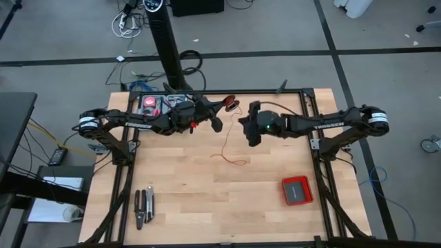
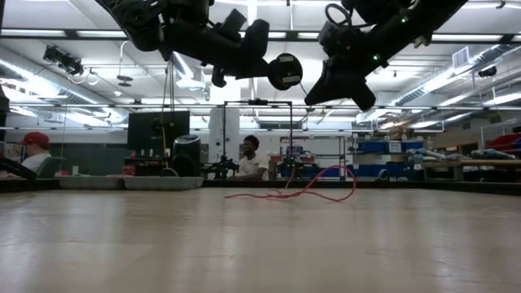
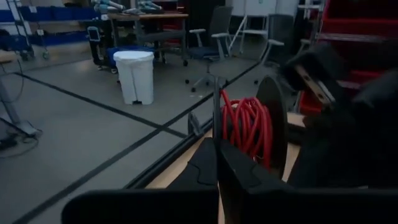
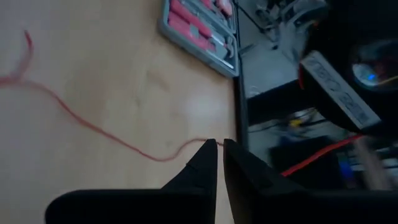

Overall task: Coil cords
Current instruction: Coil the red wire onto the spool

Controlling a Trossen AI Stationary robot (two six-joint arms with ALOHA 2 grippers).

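Note:
The cord is a thin red wire. Part of it is wound on a small black spool (image 3: 249, 127), which my left gripper (image 3: 217, 146) holds up in the air over the table's far middle (image 1: 231, 104). The rest lies in loose squiggles (image 1: 227, 153) on the wooden table (image 1: 207, 207), seen as low loops in the low view (image 2: 313, 187). My right gripper (image 4: 219, 144) hangs just right of the spool (image 1: 242, 124), with its fingers nearly together on the loose wire (image 4: 93, 121). My left gripper pinches the spool's thin near flange (image 3: 216, 115) between its two shut fingers, which point about level. The spool is lifted clear of the table, its axis across the fingers, with the red coil beside the fingertips. My right gripper pinches the loose wire (image 4: 198, 147) at its fingertips, slanting down toward the table. From there the wire runs slack down onto the wood.
A flat red box (image 1: 297, 190) lies at the near right. A grey tray of red-handled tools (image 1: 160, 105) sits at the far left, under the left arm. Pliers (image 1: 143, 207) lie at the near left. People sit in the room beyond (image 2: 248, 156).

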